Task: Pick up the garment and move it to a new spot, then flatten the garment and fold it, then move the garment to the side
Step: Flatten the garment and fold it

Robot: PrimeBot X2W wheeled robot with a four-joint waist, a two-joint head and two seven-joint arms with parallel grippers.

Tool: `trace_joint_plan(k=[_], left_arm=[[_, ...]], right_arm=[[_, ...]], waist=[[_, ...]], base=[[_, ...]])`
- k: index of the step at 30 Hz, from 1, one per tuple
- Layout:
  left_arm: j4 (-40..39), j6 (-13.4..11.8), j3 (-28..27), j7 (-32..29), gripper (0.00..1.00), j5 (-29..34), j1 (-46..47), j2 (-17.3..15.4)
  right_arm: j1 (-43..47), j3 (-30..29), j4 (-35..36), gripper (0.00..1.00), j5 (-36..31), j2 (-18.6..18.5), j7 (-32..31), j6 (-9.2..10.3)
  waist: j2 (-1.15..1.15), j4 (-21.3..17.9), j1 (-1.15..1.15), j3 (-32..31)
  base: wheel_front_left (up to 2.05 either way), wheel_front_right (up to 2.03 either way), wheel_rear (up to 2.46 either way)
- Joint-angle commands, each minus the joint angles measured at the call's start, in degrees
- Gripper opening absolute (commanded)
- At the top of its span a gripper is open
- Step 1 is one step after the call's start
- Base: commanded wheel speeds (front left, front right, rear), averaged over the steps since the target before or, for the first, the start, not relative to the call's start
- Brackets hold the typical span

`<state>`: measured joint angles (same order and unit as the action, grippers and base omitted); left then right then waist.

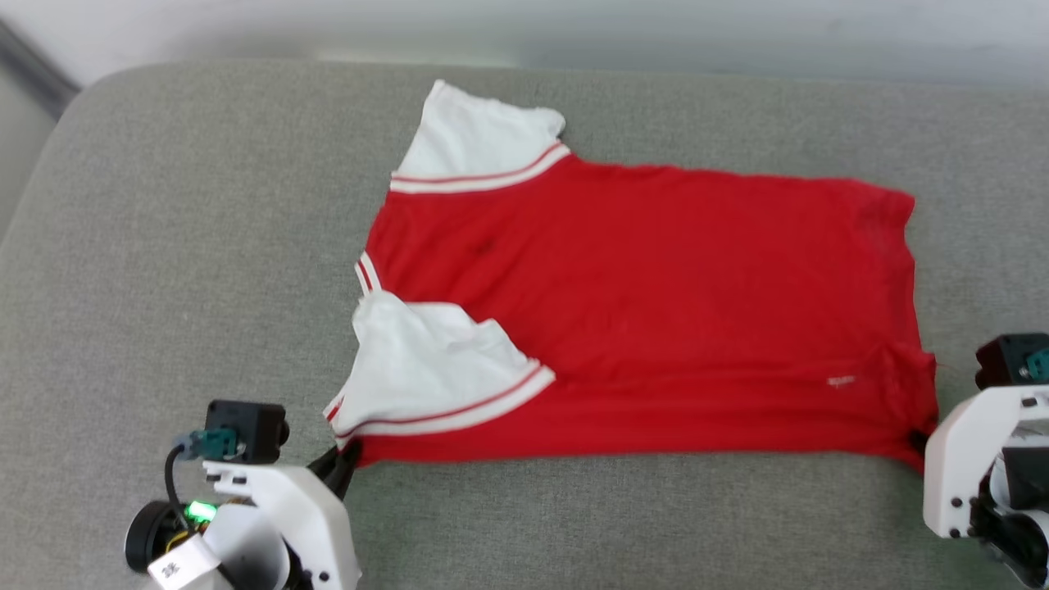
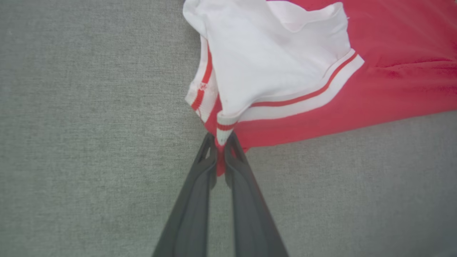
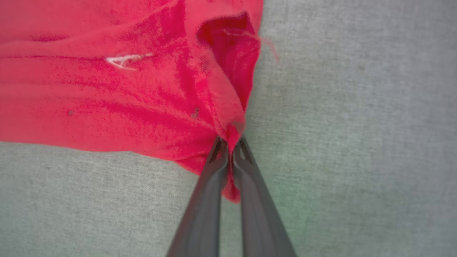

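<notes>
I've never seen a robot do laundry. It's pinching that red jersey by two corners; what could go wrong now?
The left jaws pinch only the trim tip of the jersey, the right jaws only a hem corner; either might slip when pulled. The white panel lies flopped over the red, so folding may trap a crease.

Garment (image 1: 656, 311): red jersey, spread nearly flat on grey cushion (image 1: 164, 246), long axis running left to right. Two rumpled white panels edged in red-white striped trim at the left end, straight hem at the right. Small white mark by near right corner. Near left corner pinched in left gripper (image 2: 220, 146), near right corner in right gripper (image 3: 230, 142), cloth bunched at both.
</notes>
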<state>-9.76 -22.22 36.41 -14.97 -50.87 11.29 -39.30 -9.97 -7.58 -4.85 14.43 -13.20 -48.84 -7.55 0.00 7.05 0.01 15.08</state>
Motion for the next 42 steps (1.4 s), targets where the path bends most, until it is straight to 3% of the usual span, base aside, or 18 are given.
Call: trace_joint_plan(k=[1,12,20,22,23,31,32,33,34,35,42], left_arm=[[-0.05,-0.44,-0.45,0.14,0.00,-0.48,-1.51,-0.74],[-2.68,-1.62,1.68,-1.45,0.00,-2.24,-9.46,-3.15],[-2.21,-1.10,3.18,-0.89,0.00,-3.51,-12.92,-2.09],[-1.45,-0.64,3.53,-0.89,0.00,-3.81,-13.28,-1.74],[0.38,1.18,3.52,-0.10,0.00,-5.27,-13.40,-0.25],[6.59,5.57,4.32,1.00,0.00,-7.15,-12.61,2.04],[7.07,5.99,4.22,1.18,0.00,-7.25,-12.44,2.31],[7.46,6.11,4.17,1.64,0.32,-6.97,-12.27,2.43],[7.77,6.32,4.13,2.14,0.93,-6.56,-12.09,2.48],[8.10,6.42,3.92,2.74,1.00,-6.36,-11.85,2.61],[8.40,7.60,0.79,11.21,1.00,-4.03,-9.97,3.78]], right_arm=[[1.87,-0.56,0.05,0.00,-0.26,-1.08,-0.14,0.12],[10.68,-3.21,8.14,0.00,2.50,-4.48,-3.64,0.11],[17.02,-6.59,12.02,0.00,3.46,-2.83,-4.34,0.11],[17.95,-6.79,11.94,0.00,3.29,-2.10,-3.75,0.11],[18.48,-6.58,11.08,0.00,3.59,-1.00,-2.93,0.10],[16.84,-5.01,6.46,0.00,3.15,-1.05,0.57,0.10],[16.60,-4.74,6.11,0.14,3.50,-0.86,1.02,0.10],[16.46,-4.47,5.87,0.70,3.51,-0.99,1.55,0.10],[16.31,-4.39,5.56,1.00,3.42,-1.16,1.78,0.10],[16.07,-4.21,5.47,1.00,3.34,-1.37,2.21,0.10],[12.98,-5.03,7.89,1.00,5.26,-0.60,8.82,0.09]], waist=[[0.00,-0.81,-0.01,-1.63],[0.00,-2.02,-0.01,-5.87],[0.00,-2.51,-0.01,-6.55],[0.00,-2.56,-0.01,-6.62],[0.00,-2.70,-0.01,-6.69],[0.00,-2.93,-0.01,-6.82],[0.00,-2.97,-0.01,-6.91],[0.00,-3.00,-0.01,-7.02],[0.00,-3.01,-0.01,-7.11],[0.00,-3.01,-0.01,-7.26],[0.00,-3.03,-0.01,-8.96]], base=[[0.00,0.00,0.00],[0.00,0.00,0.00],[0.00,0.00,0.00],[0.00,0.00,0.00],[0.00,0.00,0.00],[0.00,0.00,0.00],[0.00,0.00,0.00],[0.00,0.00,0.00],[0.00,0.00,0.00],[0.00,0.00,0.00],[0.00,0.00,0.00]])
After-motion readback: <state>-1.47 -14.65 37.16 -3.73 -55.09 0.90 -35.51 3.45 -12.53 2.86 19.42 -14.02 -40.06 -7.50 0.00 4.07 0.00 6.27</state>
